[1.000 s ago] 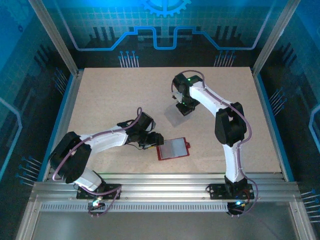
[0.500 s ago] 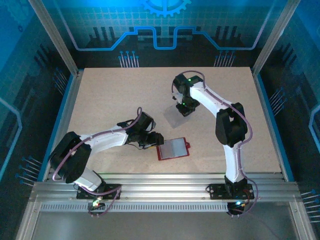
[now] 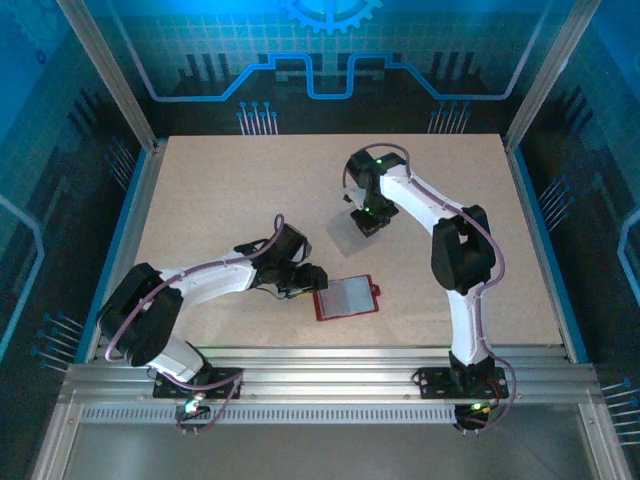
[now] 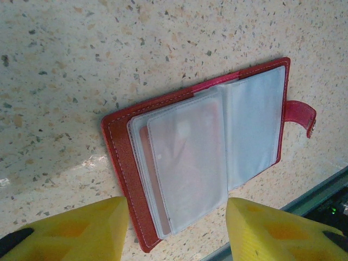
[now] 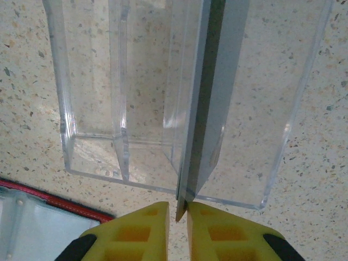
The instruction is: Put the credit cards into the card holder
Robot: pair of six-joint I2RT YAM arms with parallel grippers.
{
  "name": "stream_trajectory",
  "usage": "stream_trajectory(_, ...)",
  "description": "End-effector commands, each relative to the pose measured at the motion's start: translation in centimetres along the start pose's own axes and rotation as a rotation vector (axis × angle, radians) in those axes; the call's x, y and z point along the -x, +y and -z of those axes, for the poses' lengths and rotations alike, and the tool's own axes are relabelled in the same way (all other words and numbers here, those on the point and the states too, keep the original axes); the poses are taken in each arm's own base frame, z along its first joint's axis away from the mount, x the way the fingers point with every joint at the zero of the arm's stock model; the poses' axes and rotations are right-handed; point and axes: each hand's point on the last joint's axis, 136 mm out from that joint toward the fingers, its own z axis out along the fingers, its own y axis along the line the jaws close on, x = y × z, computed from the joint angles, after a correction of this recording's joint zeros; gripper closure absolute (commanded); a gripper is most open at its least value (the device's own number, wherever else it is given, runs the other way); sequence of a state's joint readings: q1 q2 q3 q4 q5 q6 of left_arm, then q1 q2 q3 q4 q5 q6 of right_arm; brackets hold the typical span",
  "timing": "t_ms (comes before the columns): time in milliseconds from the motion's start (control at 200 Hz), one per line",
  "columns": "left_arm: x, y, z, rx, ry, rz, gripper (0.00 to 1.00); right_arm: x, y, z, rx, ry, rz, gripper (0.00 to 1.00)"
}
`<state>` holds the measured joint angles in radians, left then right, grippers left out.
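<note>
**Two-arm card transfer, at the pick from the box.** The right gripper [image 5: 178, 209] is over the clear plastic box [image 5: 68, 109], which sits near the middle of the table [image 3: 220, 190]. Its yellow fingertips stand almost together, with the near end of one credit card [image 5: 215, 81] between them. The gap is a narrow slit, and it cannot be told whether the pads pinch the card or merely flank it.

The card stands on edge in a compartment of the box. Its long axis runs straight away from the fingers, leaning slightly right in the wrist view. Judged from this, withdrawing it calls for a pull along that axis, clear of the box walls.

The card holder [image 3: 346, 298] lies open and flat between the box and the near edge of the table, just beside the box. Its pale pockets face up and its snap tab [image 4: 300, 115] points toward the right edge. One red corner shows at the lower left of the right wrist view.

The left gripper [image 4: 176, 231] is at the holder's left end. Its fingers are apart with that end between them, and bare table shows beside the pocket stack, so the jaws are not clamped across it. The right arm is nearer the card and the left arm nearer the holder.

The surface is pale, speckled and hard. The enclosure has aluminium posts, rails along the near edge and blue-lit panels.
</note>
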<state>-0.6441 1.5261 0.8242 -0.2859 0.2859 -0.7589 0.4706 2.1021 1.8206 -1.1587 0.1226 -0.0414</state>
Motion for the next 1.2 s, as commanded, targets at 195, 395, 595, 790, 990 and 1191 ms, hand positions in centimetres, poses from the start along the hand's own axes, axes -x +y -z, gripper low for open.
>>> stream_trajectory(195, 0.0, 0.1, -0.1, 0.004, 0.019, 0.005, 0.48, -0.6, 0.2, 1.7, 0.001, -0.016, -0.005, 0.93)
stream_trajectory(395, 0.0, 0.0, -0.1, 0.003, 0.021, 0.006, 0.48, -0.6, -0.1, 2.2, -0.012, -0.024, -0.008, 1.0)
stream_trajectory(595, 0.1, -0.1, -0.1, 0.003, 0.021, 0.003, 0.48, -0.7, 0.0, 2.3, -0.012, -0.027, -0.01, 1.0)
stream_trajectory(790, 0.2, -0.2, -0.2, 0.001, 0.022, 0.002, 0.48, -0.9, 0.4, 1.1, 0.004, 0.004, -0.006, 0.88)
stream_trajectory(990, 0.2, -0.2, -0.3, 0.003, 0.027, -0.001, 0.48, -1.1, 0.6, 0.9, 0.004, 0.013, -0.003, 0.78)
stream_trajectory(1191, 0.3, -0.4, -0.3, 0.001, 0.026, -0.002, 0.48, -1.2, 0.8, 1.0, 0.01, 0.005, 0.007, 0.78)
